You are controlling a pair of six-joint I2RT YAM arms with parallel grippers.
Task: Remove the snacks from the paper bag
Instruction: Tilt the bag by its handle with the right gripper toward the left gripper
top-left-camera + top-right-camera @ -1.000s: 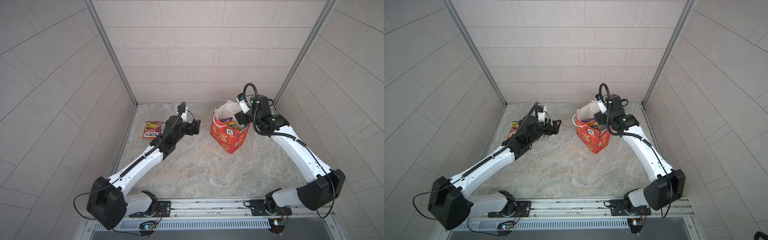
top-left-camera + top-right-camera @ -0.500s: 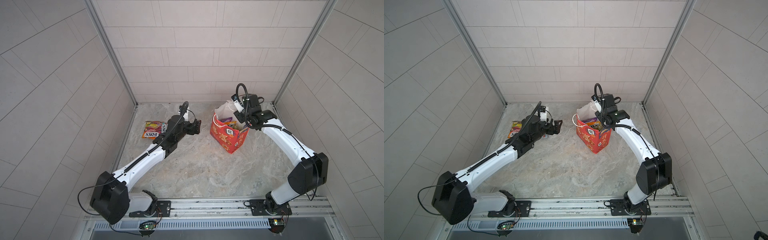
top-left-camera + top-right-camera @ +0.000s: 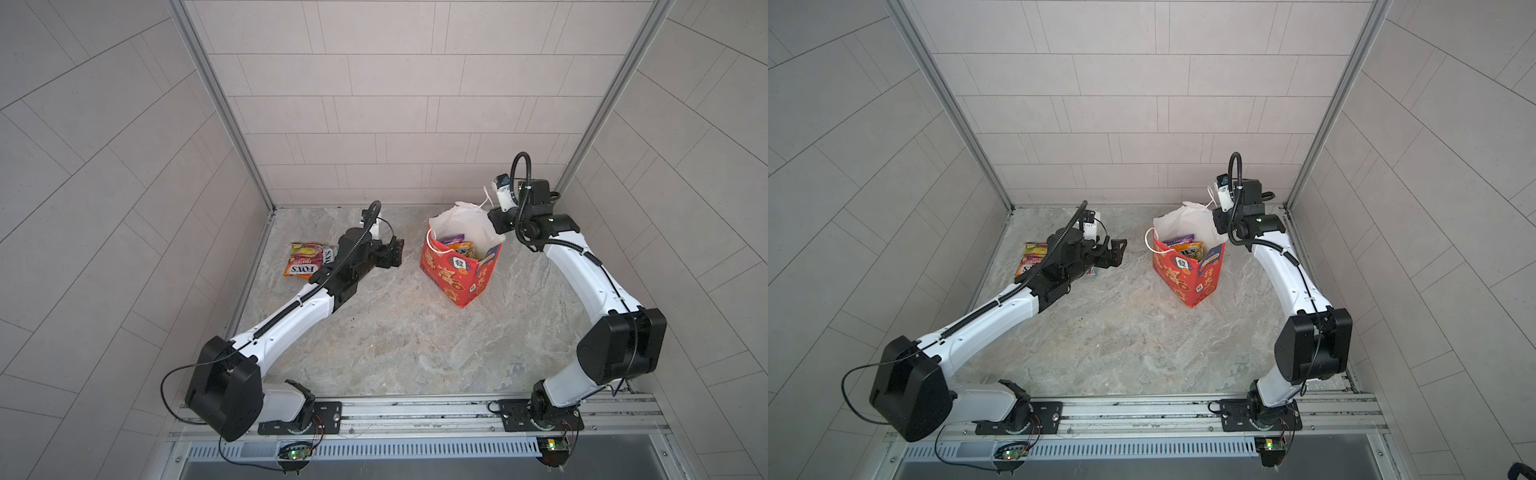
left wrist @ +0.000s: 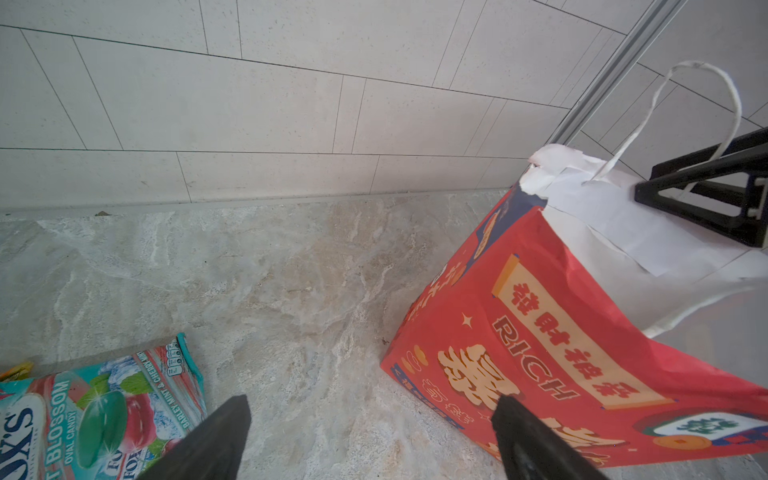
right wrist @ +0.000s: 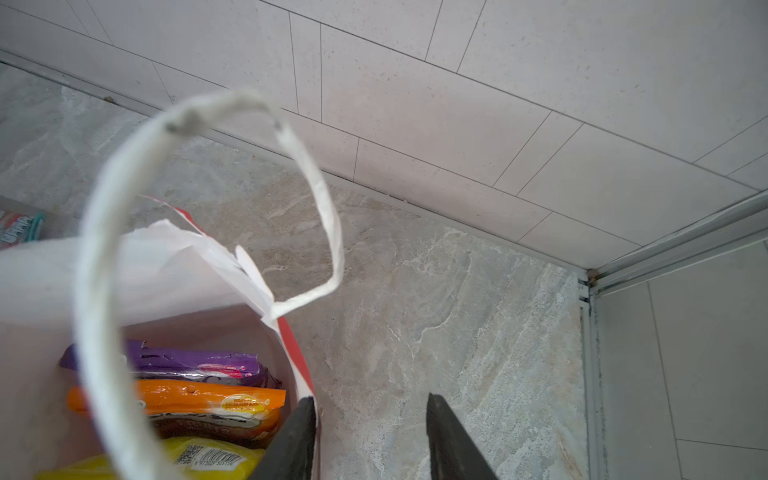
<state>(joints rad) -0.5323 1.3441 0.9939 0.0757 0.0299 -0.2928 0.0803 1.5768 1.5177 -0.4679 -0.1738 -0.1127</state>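
The red paper bag [image 3: 453,274] [image 3: 1183,278] [image 4: 561,353] stands upright and open on the stone floor. Purple [image 5: 187,361], orange [image 5: 187,399] and yellow [image 5: 208,457] snacks stand inside it, also visible in both top views [image 3: 457,245] [image 3: 1183,245]. More snacks [image 3: 305,259] [image 3: 1032,262] lie on the floor at the left, among them a teal packet [image 4: 104,415]. My left gripper [image 3: 392,253] [image 3: 1115,251] [image 4: 372,401] hangs open and empty between those packets and the bag. My right gripper [image 3: 496,228] [image 3: 1219,226] [image 5: 370,399] is open astride the bag's far right wall. One finger is inside against the wall, the other outside.
The bag's white cord handle [image 5: 324,199] loops up in front of the right wrist camera. Tiled walls close the back and both sides, with a metal corner post [image 5: 590,291] just right of the bag. The right gripper's fingers [image 4: 648,193] show over the bag's rim.
My right gripper's jaws have narrowed at the bag's rim and that arm's elbow has swung inward. The left arm has barely moved.
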